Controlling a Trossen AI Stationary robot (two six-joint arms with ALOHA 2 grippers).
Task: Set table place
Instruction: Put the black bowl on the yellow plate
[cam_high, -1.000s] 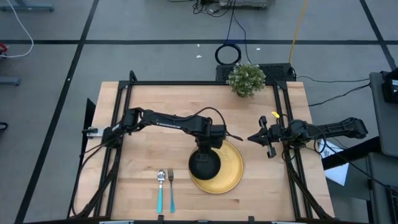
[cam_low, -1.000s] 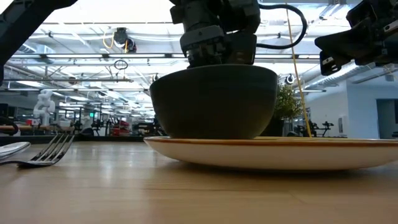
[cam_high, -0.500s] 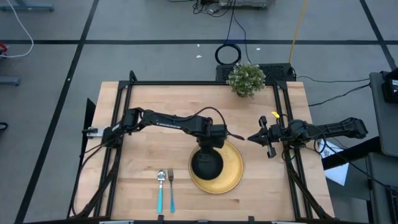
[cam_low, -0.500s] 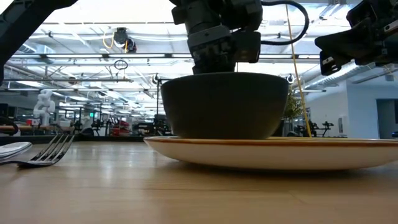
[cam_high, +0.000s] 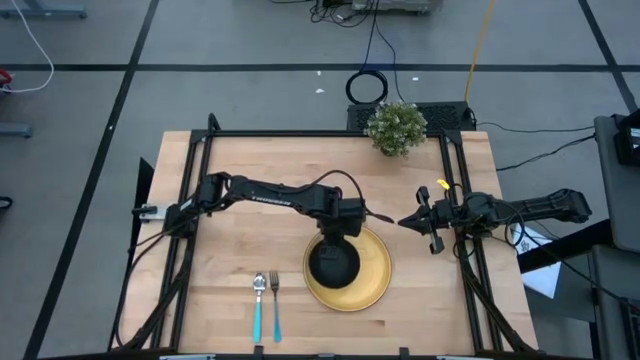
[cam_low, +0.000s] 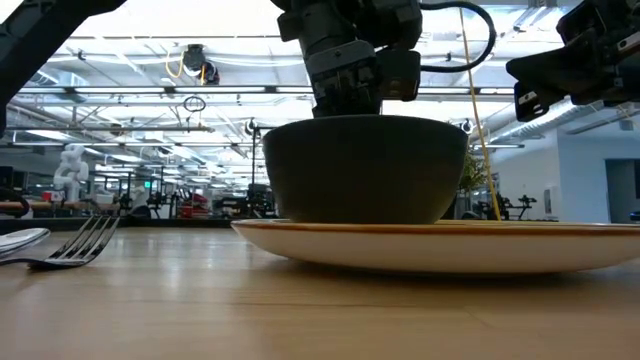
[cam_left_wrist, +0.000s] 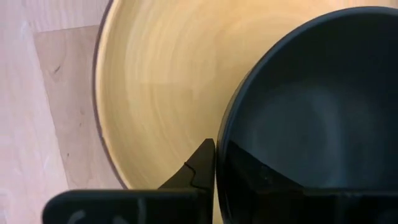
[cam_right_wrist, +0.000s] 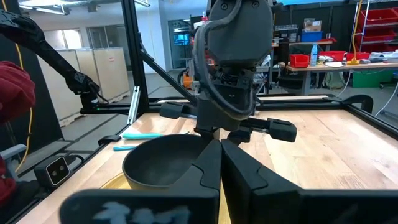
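Note:
A black bowl (cam_high: 333, 262) stands on the round yellow plate (cam_high: 375, 270), left of the plate's middle, its base flat on the plate (cam_low: 450, 245). My left gripper (cam_high: 338, 236) points steeply down at the bowl's far rim, shut on it. The fork (cam_high: 275, 300) and spoon (cam_high: 258, 300), both with turquoise handles, lie side by side on the table left of the plate. At the table's right edge my right gripper (cam_high: 403, 221) hovers level, shut, with nothing in it. My left gripper has the bowl's far rim (cam_left_wrist: 219, 155) between its fingers, one finger (cam_left_wrist: 200, 167) outside the wall and the other inside the hollow, hard to make out against the black. The fingers come steeply from above. The bowl stands upright with its base on the plate.
A small green potted plant (cam_high: 396, 127) stands at the table's far edge, right of centre. Black frame rails (cam_high: 190, 200) run along the table's left and right sides. Bare wood lies left of the cutlery and between plate and plant.
The bowl has shifted a little toward the table's right edge on the plate and now sits level, where its rim stood tilted a second ago. My left gripper has stayed at its far rim and followed that small shift.

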